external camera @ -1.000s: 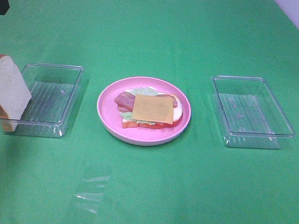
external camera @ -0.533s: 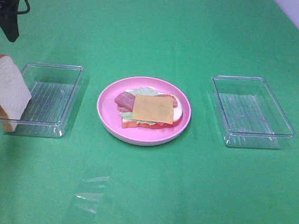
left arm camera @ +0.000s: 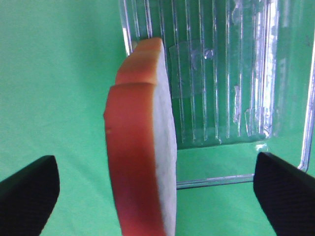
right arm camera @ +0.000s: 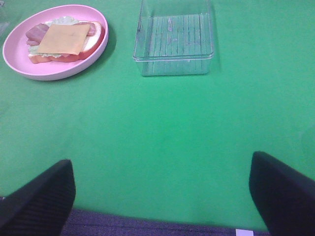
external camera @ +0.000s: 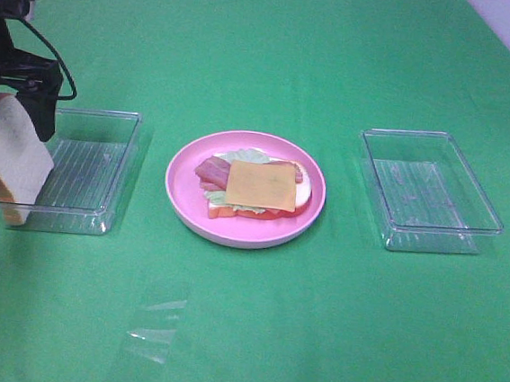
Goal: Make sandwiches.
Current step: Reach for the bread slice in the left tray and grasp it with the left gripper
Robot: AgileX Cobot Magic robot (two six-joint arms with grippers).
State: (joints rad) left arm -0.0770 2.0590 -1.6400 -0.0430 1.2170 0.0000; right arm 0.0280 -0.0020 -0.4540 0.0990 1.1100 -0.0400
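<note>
An open sandwich (external camera: pixel 257 187) lies on the round pink plate (external camera: pixel 181 188): a bread slice, lettuce, bacon, and a yellow-orange cheese square (external camera: pixel 263 185) on top. A second bread slice (external camera: pixel 10 157) stands on edge, leaning against the left clear tray (external camera: pixel 108 118). My left gripper (external camera: pixel 28 108) hangs just above that slice. In the left wrist view it is open (left arm camera: pixel 157 196), with the upright slice (left arm camera: pixel 147 162) between its fingers and touching neither. My right gripper (right arm camera: pixel 160 196) is open over bare cloth, out of the high view, with the plate (right arm camera: pixel 12 54) ahead of it.
An empty clear tray (external camera: pixel 483 213) sits to the right of the plate, also seen from the right wrist as the tray (right arm camera: pixel 173 59). A small piece of clear film (external camera: pixel 156 326) lies on the green cloth near the front. The cloth's front edge (right arm camera: pixel 157 223) runs below the right gripper.
My left arm has come down from the far left corner to just above the standing bread slice. The slice, plate and trays have not moved.
</note>
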